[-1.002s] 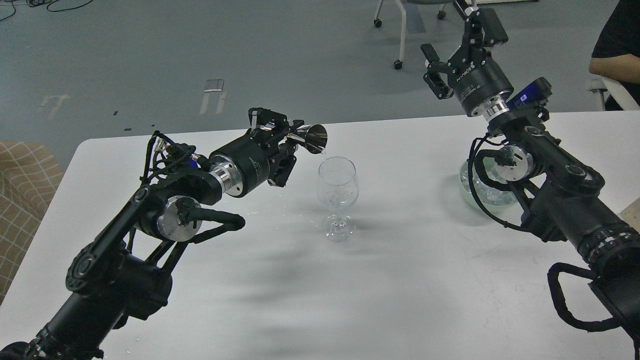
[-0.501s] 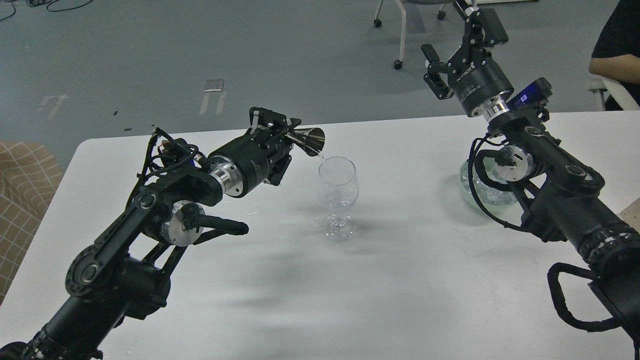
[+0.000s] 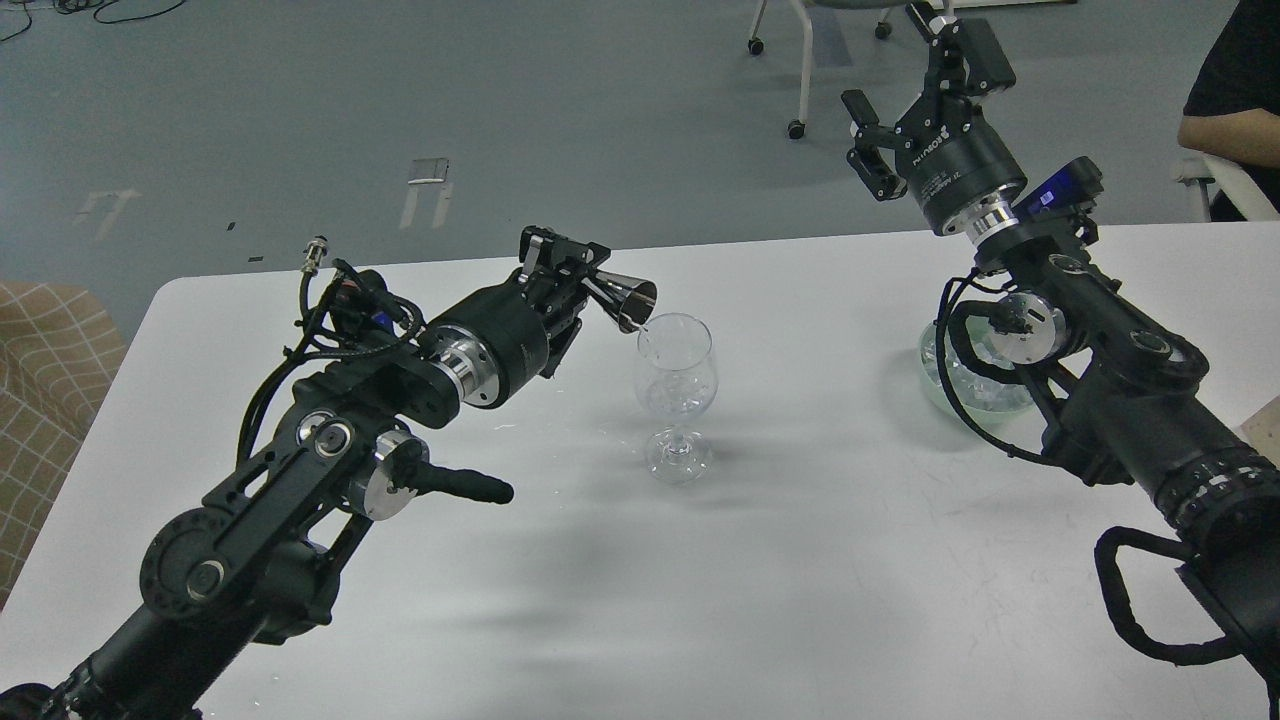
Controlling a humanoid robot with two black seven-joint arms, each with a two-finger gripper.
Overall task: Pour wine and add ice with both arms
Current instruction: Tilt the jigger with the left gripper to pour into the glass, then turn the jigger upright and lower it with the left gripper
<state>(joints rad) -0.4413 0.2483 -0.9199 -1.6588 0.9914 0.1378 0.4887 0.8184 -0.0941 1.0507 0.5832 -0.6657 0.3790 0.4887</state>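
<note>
A clear stemmed glass (image 3: 676, 392) stands on the white table (image 3: 780, 560) at its middle. My left gripper (image 3: 585, 280) is shut on a small steel measuring cup (image 3: 628, 300), tipped with its mouth touching or just above the glass's left rim. I cannot make out a stream of wine or a level in the glass. My right gripper (image 3: 900, 85) is open and empty, raised high above the table's far right. Below my right arm a clear bowl (image 3: 945, 385) holds ice cubes (image 3: 985, 392), mostly hidden by the arm.
A chair's wheeled legs (image 3: 797, 70) stand on the grey floor beyond the table. A person's arm (image 3: 1225, 135) shows at the far right edge. A checked cushion (image 3: 45, 400) lies left of the table.
My left arm has turned at the wrist, bringing the cup's mouth closer to the glass's rim. The thin stream seen earlier no longer shows. The right arm has not moved.
</note>
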